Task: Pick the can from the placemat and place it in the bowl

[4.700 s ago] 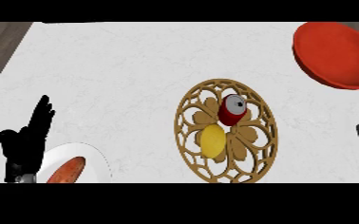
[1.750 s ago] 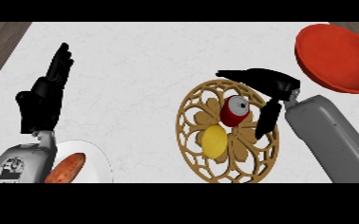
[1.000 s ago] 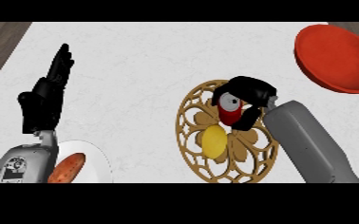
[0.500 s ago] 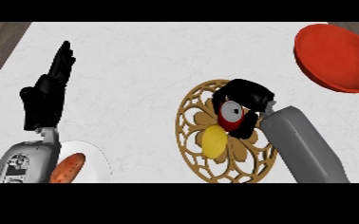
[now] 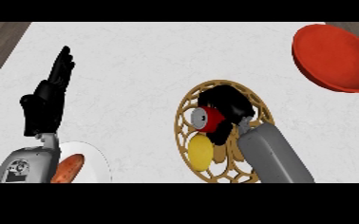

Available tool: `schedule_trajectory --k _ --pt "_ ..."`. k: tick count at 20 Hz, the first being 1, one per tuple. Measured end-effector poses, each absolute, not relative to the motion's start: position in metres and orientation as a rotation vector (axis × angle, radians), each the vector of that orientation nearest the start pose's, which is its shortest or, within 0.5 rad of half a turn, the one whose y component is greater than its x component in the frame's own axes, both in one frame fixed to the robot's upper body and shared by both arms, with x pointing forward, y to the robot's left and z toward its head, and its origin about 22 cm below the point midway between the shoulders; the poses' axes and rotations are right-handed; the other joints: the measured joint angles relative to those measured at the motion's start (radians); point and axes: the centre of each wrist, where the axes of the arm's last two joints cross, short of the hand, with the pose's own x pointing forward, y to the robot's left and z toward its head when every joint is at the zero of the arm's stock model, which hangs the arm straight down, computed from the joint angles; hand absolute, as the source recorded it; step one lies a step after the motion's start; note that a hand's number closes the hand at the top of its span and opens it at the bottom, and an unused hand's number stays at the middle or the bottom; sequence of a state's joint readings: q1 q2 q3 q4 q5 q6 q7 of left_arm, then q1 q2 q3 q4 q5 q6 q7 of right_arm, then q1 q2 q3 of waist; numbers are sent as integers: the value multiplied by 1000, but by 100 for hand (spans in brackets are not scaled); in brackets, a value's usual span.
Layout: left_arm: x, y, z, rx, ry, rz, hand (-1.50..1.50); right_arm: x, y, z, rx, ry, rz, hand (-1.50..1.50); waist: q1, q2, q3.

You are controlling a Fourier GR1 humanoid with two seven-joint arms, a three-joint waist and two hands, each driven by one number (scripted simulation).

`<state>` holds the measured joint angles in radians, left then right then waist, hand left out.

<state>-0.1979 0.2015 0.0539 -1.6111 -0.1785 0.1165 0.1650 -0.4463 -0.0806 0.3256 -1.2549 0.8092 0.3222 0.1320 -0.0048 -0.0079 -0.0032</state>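
The can (image 5: 207,119) is seen approx. at the middle of the placemat (image 5: 188,123). It is red w/ a silver-grey end, and that end is turned toward the left, so it is lying tilted, not upright. It is gripped by the right hand (image 5: 226,105), whose black fingers are curled round it from above and behind; part of the red body is hidden by them. Whether it is lifted off the mat or resting on it cannot be told.

The tabletop (image 5: 154,66) is white w/ faint grey marbling. A strip of dark wood-toned surface is seen at the top left corner, beyond its edge.

At far left, the left hand (image 5: 48,99) is held open, fingers straight and pointing up, nothing in it. Below it, a white plate (image 5: 95,159) w/ an orange-red food item (image 5: 68,168) is cut by the lower edge. The placemat is a tan openwork oval; a yellow round object (image 5: 200,153) lies on it just below the can. The right forearm (image 5: 273,156) covers the mat's lower right part. The red bowl (image 5: 326,57) is at top right, well apart from the can.
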Motion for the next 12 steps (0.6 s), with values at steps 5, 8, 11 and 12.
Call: schedule_trajectory --k 5,8,11,12 --pt "285 265 75 401 -1636 -163 0 297 -106 52 -441 -1418 1077 150 -1 1 2" --pt "283 268 70 397 -1633 -160 0 286 -106 75 -479 -1508 917 150 -6 1 3" --pt "286 269 73 399 -1631 -159 0 279 -110 100 -559 -1563 769 150 -9 1 3" --pt "287 270 74 401 -1631 -162 0 278 -117 105 -590 -1569 732 150 -9 2 3"
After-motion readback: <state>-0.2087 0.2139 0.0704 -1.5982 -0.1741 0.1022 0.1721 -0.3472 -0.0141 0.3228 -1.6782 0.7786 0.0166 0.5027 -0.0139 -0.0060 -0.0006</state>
